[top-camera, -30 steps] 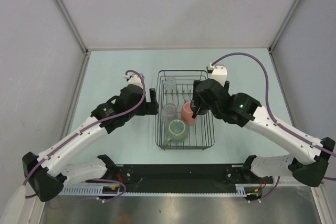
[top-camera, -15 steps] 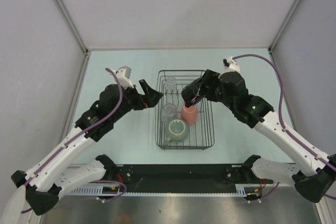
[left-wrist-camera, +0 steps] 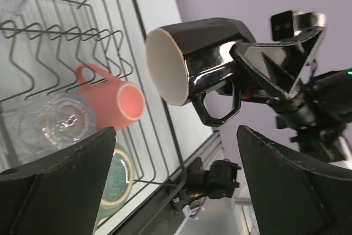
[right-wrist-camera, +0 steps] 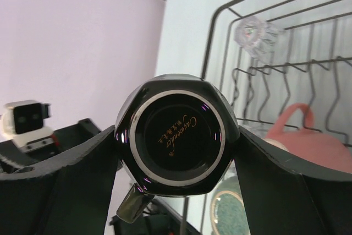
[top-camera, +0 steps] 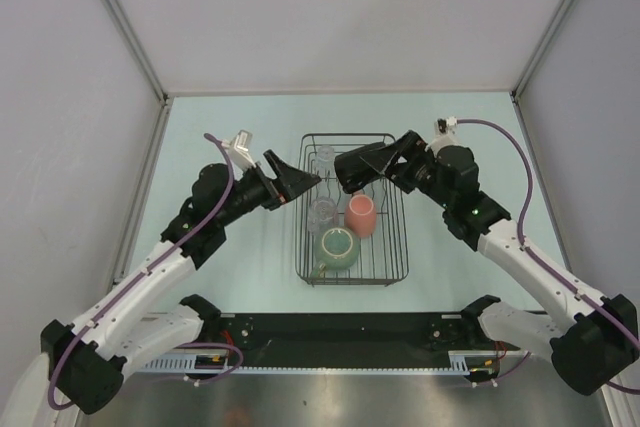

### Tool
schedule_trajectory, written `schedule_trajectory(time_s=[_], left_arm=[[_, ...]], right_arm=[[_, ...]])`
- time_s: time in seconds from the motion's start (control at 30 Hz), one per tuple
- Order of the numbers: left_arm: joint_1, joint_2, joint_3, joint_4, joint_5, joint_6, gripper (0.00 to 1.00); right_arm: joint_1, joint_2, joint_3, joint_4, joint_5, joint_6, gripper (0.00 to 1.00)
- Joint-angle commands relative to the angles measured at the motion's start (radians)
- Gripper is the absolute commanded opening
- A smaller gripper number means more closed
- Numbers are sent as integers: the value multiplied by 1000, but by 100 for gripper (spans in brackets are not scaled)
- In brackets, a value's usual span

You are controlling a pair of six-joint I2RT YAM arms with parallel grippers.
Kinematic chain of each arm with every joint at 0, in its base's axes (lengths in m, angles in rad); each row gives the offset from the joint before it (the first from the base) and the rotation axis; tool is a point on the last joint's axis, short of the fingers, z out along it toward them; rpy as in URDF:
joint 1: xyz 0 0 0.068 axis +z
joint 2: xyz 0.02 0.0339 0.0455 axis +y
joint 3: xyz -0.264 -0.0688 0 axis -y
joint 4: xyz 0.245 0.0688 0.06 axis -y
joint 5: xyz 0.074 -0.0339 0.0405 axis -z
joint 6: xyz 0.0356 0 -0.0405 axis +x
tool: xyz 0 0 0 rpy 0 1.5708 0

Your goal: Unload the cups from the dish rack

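Well, right gripper (top-camera: 362, 164) clamping dark pale-rimmed mug (left-wrist-camera: 190, 59), holding it tipped sideways above far end of dish rack (top-camera: 406, 237). Left gripper (top-camera: 298, 180) gaping empty beside rack's left rim. Best: carrying mug clear of rack, righting it before lowering.

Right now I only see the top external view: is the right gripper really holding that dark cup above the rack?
Observer: Yes. The right wrist view shows the right gripper clamping the dark cup on both sides, base toward the camera.
Operator: Anything in it?
Observer: The left wrist view looks into its mouth; the pale inside that shows is bare.
Operator: And the pink cup?
Observer: The pink cup is upside down in the dish rack, handle showing.
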Motion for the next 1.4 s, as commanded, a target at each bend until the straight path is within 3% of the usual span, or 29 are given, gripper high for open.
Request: schedule_trajectory(time_s=[0.0, 0.2, 0.83, 1.0, 1.1, 1.23, 1.37], left_arm=[[28, -8, -31, 229, 121, -113, 95], [34, -7, -125, 487, 164, -236, 93], [32, 135, -53, 541, 232, -235, 69], [32, 145, -48, 545, 239, -235, 55], [32, 147, -51, 550, 239, -233, 40], [32, 158, -50, 548, 247, -236, 0], [32, 161, -50, 550, 252, -238, 0]], right_arm=[[-22, -39, -13, 348, -134, 121, 0], [-29, -20, -53, 412, -180, 167, 0], [83, 47, -61, 471, -206, 143, 0], [101, 64, -61, 476, -198, 137, 0], [106, 75, -59, 485, -201, 141, 0], [110, 75, -59, 484, -194, 137, 0], [113, 78, -58, 478, -197, 131, 0]])
